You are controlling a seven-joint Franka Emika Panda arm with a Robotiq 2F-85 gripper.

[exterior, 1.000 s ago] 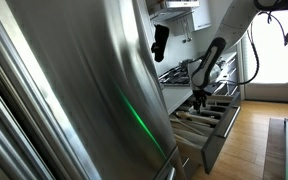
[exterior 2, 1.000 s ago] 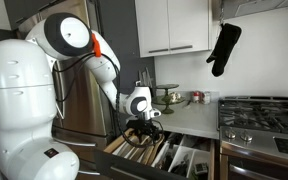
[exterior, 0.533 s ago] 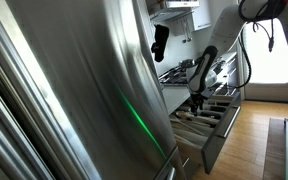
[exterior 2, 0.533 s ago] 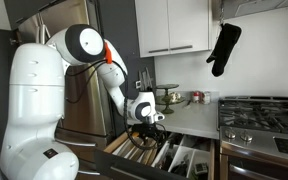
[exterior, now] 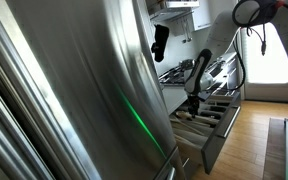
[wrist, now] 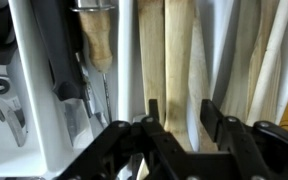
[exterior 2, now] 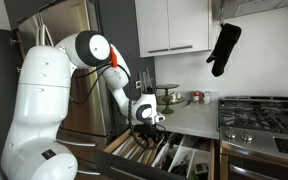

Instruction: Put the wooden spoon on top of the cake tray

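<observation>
My gripper (wrist: 183, 108) reaches down into an open utensil drawer (exterior 2: 174, 157), seen in both exterior views. In the wrist view, several wooden handles lie lengthwise in the drawer. One wooden spoon handle (wrist: 177, 60) runs between my two black fingers. The left finger (wrist: 152, 112) sits against it. A thin pale strip still shows beside the right finger (wrist: 214, 112), so the jaws stand partly closed around the handle. In the exterior views the gripper (exterior 2: 144, 122) (exterior: 193, 103) is low among the utensils. I can make out the cake tray.
Metal utensils (wrist: 84, 80) fill the drawer's neighbouring compartment. A counter (exterior 2: 189, 120) with a cake tray (exterior 2: 170, 97) is behind the drawer, and a stove (exterior 2: 264, 108) is beside it. A black oven mitt (exterior 2: 224, 47) hangs above. A steel fridge door (exterior: 74, 90) fills much of one exterior view.
The arm has lowered the gripper further into the drawer. The jaws have narrowed from wide open to close around the wooden handle.
</observation>
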